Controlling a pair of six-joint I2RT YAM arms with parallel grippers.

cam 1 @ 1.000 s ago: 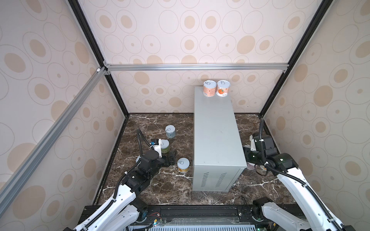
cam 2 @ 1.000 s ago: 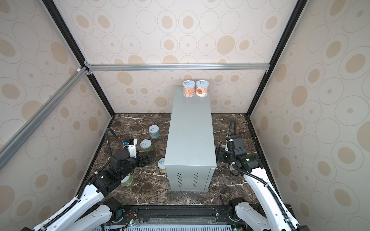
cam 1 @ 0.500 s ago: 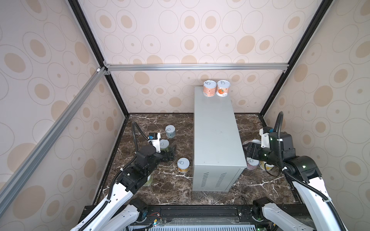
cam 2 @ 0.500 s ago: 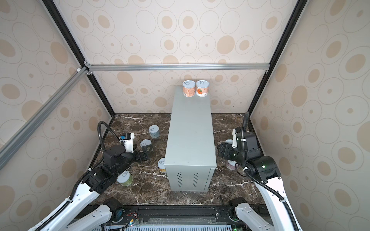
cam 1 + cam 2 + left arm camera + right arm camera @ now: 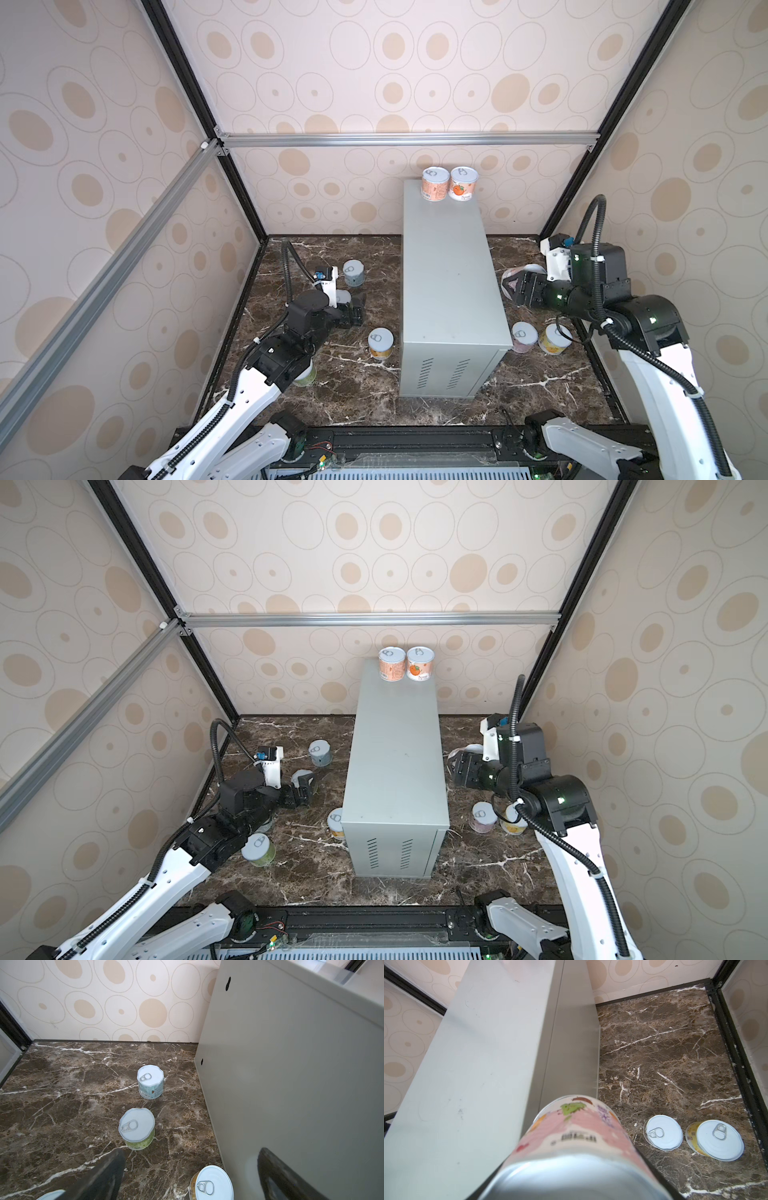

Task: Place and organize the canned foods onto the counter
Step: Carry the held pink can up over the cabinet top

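Right gripper (image 5: 514, 286), jaws pinching a pink-label can (image 5: 577, 1132) tilted off upright, hovers just beside the right edge of the grey counter (image 5: 449, 266). At the counter's far end stand a salmon-orange can (image 5: 435, 184) and a white can w/ orange fruit (image 5: 463, 184). Left gripper (image 5: 353, 309), jaws spread wide, hangs over a green-label can (image 5: 137, 1128) on the marble surface (image 5: 353, 382). Best approach, prob.: clear the edge, turn the pink can upright, set it next to that pair before letting go.
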